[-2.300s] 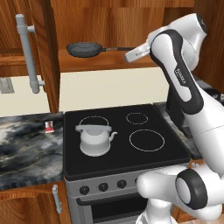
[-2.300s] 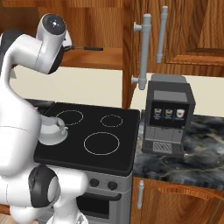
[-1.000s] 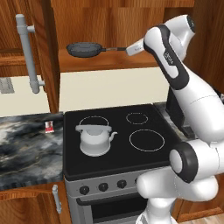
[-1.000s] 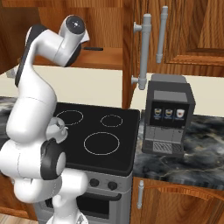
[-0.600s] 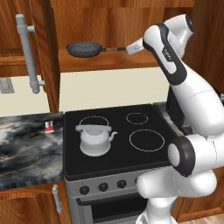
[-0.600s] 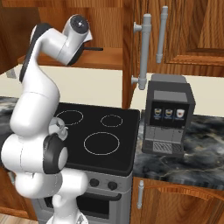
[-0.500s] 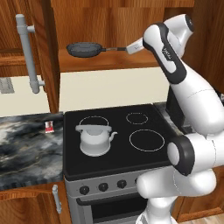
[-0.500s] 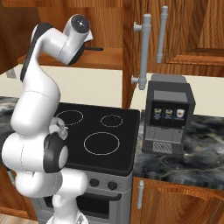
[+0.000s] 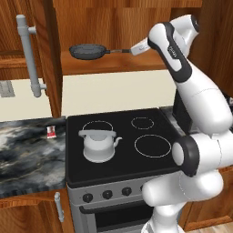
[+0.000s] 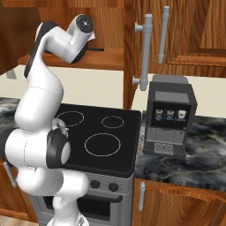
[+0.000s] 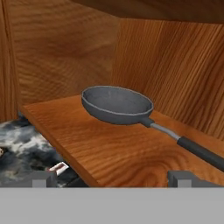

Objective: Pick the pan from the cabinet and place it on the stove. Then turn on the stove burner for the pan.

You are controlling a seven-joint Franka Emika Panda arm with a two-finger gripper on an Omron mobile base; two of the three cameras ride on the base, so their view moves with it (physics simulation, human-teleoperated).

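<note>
Pincer (image 11: pixel 112 178) gaping wide beside the pan's handle (image 11: pixel 199 151); I'm lining up to grasp the pan (image 9: pixel 89 51) in the cabinet (image 11: pixel 131 153).

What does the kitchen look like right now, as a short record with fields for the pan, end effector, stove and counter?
pan: on the open cabinet shelf, the pan sits with its handle toward the arm
end effector: the end effector is open at the handle's end, not gripping
stove: the stove has a white kettle on its front left ring
counter: coffee machine right of stove
</note>
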